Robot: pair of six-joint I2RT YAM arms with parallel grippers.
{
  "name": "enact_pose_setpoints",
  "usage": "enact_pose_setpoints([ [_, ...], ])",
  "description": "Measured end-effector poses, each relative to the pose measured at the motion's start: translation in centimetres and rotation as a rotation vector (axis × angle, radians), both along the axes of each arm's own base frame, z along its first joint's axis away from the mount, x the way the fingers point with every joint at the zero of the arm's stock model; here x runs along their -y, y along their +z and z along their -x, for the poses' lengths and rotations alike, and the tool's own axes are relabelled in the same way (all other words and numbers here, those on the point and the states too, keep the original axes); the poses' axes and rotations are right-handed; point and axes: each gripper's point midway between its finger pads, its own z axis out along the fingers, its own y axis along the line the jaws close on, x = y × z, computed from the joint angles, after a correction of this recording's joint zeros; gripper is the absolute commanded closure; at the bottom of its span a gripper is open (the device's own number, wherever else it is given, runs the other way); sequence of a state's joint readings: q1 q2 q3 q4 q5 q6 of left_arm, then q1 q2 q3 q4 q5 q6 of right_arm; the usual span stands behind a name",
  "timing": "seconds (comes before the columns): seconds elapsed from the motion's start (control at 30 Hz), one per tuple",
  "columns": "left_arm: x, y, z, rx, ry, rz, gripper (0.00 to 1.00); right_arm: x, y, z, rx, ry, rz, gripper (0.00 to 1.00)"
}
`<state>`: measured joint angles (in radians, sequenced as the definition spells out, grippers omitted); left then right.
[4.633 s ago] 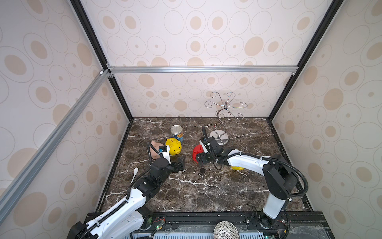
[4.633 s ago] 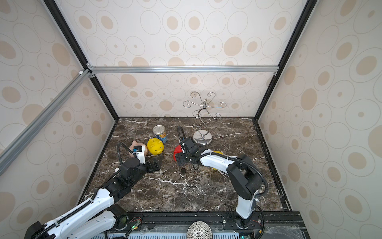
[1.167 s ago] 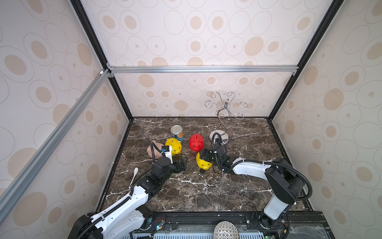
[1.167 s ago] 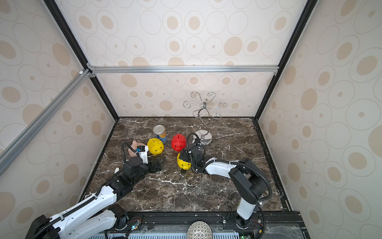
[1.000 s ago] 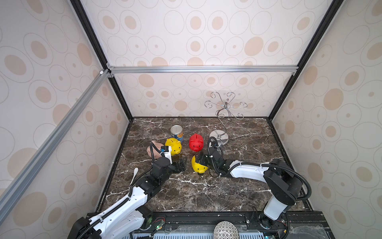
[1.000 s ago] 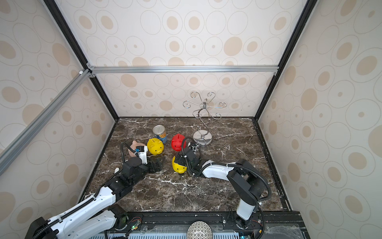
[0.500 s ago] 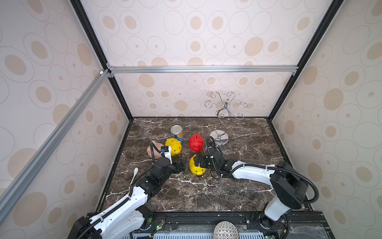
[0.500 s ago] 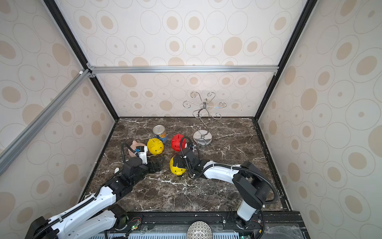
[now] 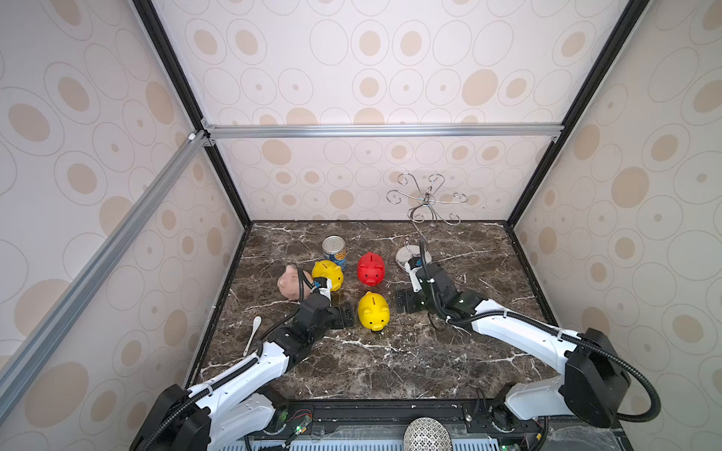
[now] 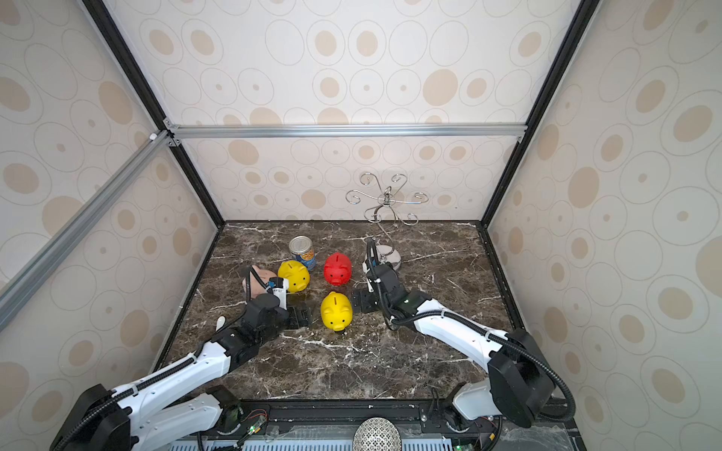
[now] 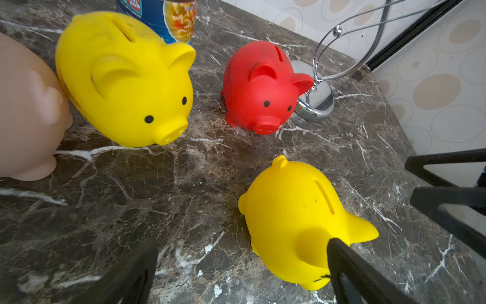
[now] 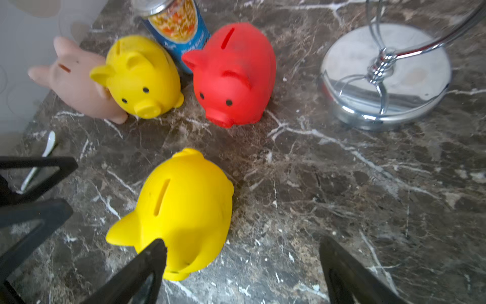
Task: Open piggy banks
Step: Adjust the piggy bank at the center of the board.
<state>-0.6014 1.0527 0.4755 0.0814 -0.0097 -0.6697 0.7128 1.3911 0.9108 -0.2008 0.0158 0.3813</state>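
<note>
Four piggy banks stand on the marble table, slots up. The pale pink one [image 9: 289, 283] touches a yellow one [image 9: 327, 273] at the back left, and the red one [image 9: 371, 268] stands to their right. A second yellow one [image 9: 374, 311] [image 10: 336, 311] stands alone in front, snout toward the front edge. My left gripper [image 9: 345, 317] [image 11: 242, 244] is open, just left of this pig. My right gripper [image 9: 404, 302] [image 12: 242, 243] is open just right of it. Neither holds anything. In each wrist view the front yellow pig [image 11: 294, 218] [image 12: 184, 205] lies beside one finger, outside the gap. A black plug shows partly under its snout.
A blue-labelled tin can [image 9: 334, 252] stands behind the back yellow pig. A chrome wire stand [image 9: 414, 255] with a round base is at the back right, close behind my right wrist. A white spoon [image 9: 253, 336] lies near the left wall. Walls enclose three sides.
My right gripper has let go of the front yellow piggy bank and drawn back to the right. The pig now stands free. My left arm has moved down a little.
</note>
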Motion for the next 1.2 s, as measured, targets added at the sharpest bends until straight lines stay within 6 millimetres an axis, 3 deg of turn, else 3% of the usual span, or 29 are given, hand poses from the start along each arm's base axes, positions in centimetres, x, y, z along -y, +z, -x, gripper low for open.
enact_pose_setpoints([
  [0.07, 0.3, 0.0, -0.2, -0.008, -0.007, 0.0, 0.0, -0.5, -0.9, 0.5, -0.034, 0.036, -0.002, 0.2],
  [0.23, 0.9, -0.1, -0.5, -0.024, -0.02, 0.007, 0.0, -2.1, -2.9, 1.6, -0.108, 0.095, -0.023, 0.24],
  [0.43, 1.0, -0.7, -0.6, -0.05, -0.012, 0.009, 0.0, -4.3, -3.7, 2.6, -0.146, 0.143, -0.075, 0.26],
  [0.6, 1.0, -0.6, -0.6, -0.046, -0.008, 0.014, 0.0, -4.0, -3.7, 2.5, -0.13, 0.141, -0.048, 0.3],
  [0.77, 1.0, 0.0, -0.7, -0.031, -0.001, 0.032, 0.0, -3.6, -2.5, 3.0, -0.086, 0.205, -0.015, 0.56],
  [0.9, 0.6, 0.7, -0.9, -0.013, 0.015, 0.044, 0.0, -5.4, -0.9, 4.1, -0.04, 0.321, 0.007, 0.76],
  [0.97, 0.1, 1.0, -1.2, -0.008, 0.03, 0.049, 0.0, -6.6, -0.3, 4.7, -0.019, 0.38, 0.02, 0.76],
  [1.07, -0.9, 1.1, -1.8, -0.01, 0.063, 0.062, 0.0, -8.2, 0.3, 5.2, 0.021, 0.449, 0.044, 0.67],
  [1.2, -2.2, 1.2, -2.4, -0.012, 0.1, 0.08, 0.0, -9.4, 0.0, 5.4, 0.04, 0.503, 0.1, 0.62],
])
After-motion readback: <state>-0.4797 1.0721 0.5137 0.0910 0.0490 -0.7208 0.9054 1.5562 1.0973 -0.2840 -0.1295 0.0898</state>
